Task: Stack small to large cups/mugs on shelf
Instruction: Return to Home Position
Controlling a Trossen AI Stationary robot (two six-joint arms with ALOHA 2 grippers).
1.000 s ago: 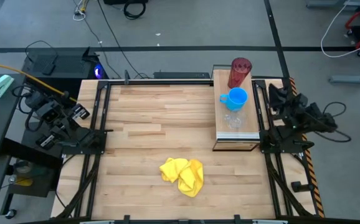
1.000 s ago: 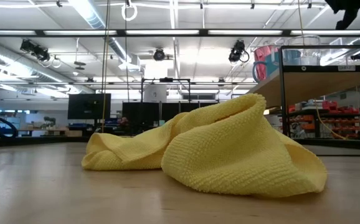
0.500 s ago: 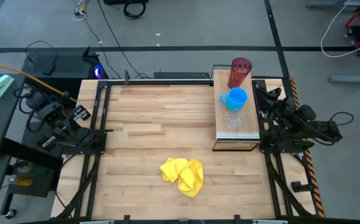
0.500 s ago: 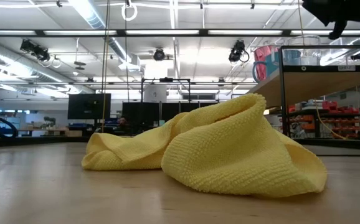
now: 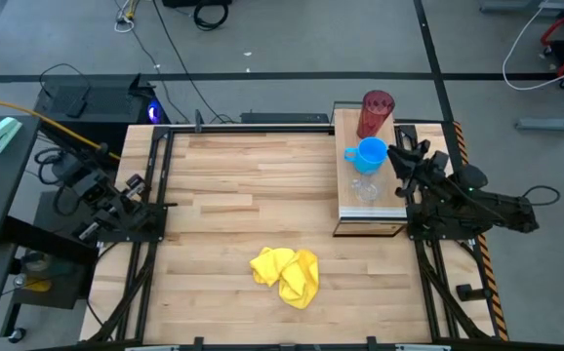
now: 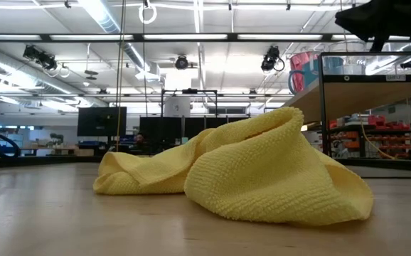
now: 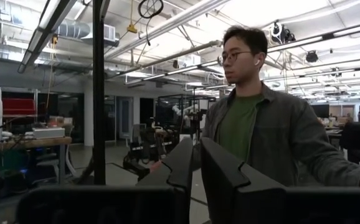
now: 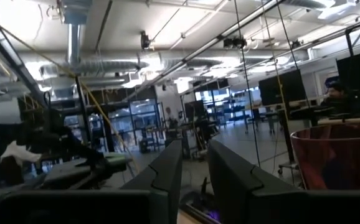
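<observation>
The light-wood shelf [image 5: 391,200] stands at the table's right side. On it, from far to near, stand the dark red tumbler [image 5: 377,112], the blue mug [image 5: 370,153] and the clear cup [image 5: 365,189], each on its base. My right gripper [image 5: 397,148] is just right of the blue mug, well above the shelf top, its fingers a narrow gap apart [image 8: 195,149], and empty; the tumbler shows in its wrist view [image 8: 336,155]. My left gripper [image 5: 131,185] waits shut [image 7: 195,146] at the table's left edge.
A crumpled yellow cloth [image 5: 285,274] lies near the table's front centre and fills the low view [image 6: 248,171]. Black frame rails run along both side edges [image 5: 155,195]. A person [image 7: 255,124] stands beyond the table in the left wrist view.
My right arm has swung from outside the table's right edge toward the shelf, and its gripper now reaches beside the blue mug. My left arm has shifted a little toward the table. The cups and the cloth have stayed put.
</observation>
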